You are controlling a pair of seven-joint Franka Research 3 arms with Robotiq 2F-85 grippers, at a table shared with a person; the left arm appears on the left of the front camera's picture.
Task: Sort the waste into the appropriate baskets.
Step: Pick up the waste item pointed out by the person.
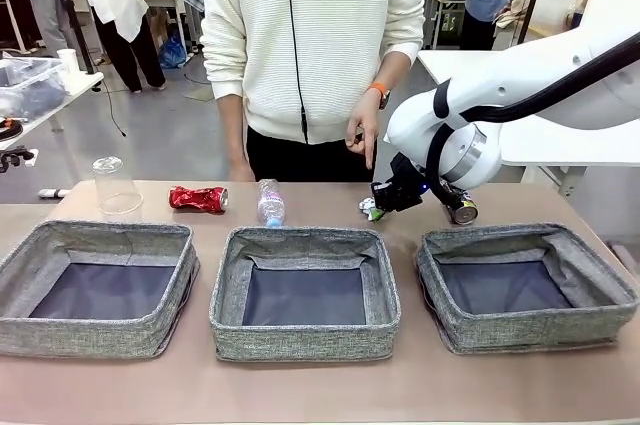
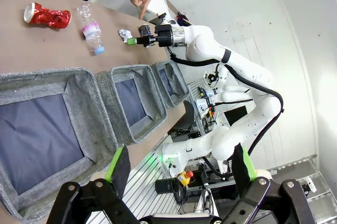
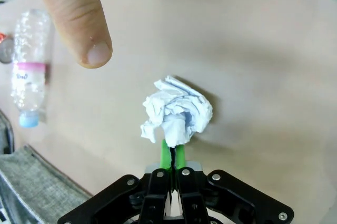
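My right gripper [image 3: 172, 153] is shut on the lower edge of the crumpled white paper ball [image 3: 176, 110], low over the table behind the baskets. In the front view the same gripper [image 1: 383, 201] and paper ball [image 1: 368, 209] sit beside the dark can [image 1: 462, 210]. Further left lie the clear bottle with pink label [image 1: 270, 203], the crushed red can [image 1: 198, 199] and an upturned clear cup [image 1: 116, 187]. Three grey baskets stand in a row: left [image 1: 100, 232], middle [image 1: 305, 237], right [image 1: 520, 235]. My left gripper [image 2: 180, 166] is open, high up, off to the left of the baskets.
A person in a white sweater stands at the far side, with a finger [image 3: 79, 18] pointing down close to the paper ball. The same hand [image 1: 364, 130] hangs just above my right gripper. Bare table runs in front of the baskets.
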